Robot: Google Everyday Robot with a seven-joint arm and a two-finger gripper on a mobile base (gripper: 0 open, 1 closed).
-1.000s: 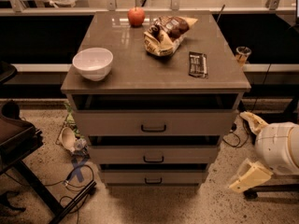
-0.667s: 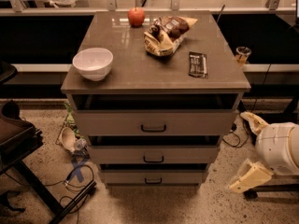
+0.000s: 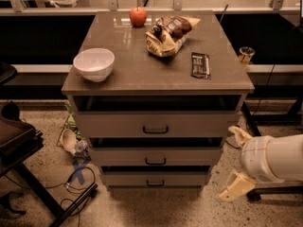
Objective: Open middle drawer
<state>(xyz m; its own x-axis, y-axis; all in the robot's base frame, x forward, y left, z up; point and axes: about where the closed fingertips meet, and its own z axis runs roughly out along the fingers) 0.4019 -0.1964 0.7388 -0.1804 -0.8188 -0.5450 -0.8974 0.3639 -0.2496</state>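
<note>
The middle drawer [image 3: 189, 156] is the grey-beige front between the taller top drawer [image 3: 199, 125] and the low bottom drawer [image 3: 184, 178]. Its small black bar handle [image 3: 155, 161] sits at centre. A dark gap shows above its front. My gripper [image 3: 237, 161] is low on the right, beside the cabinet's right side at about the middle drawer's height. It touches nothing. Its two beige fingers [image 3: 235, 187] stand wide apart and hold nothing.
On the cabinet top [image 3: 137, 74] are a white bowl [image 3: 93, 64], a red apple [image 3: 138, 16], a chip bag [image 3: 169, 34] and a dark snack bar [image 3: 200, 64]. A black stand [image 3: 28, 164] and cables [image 3: 75, 178] are on the floor at left.
</note>
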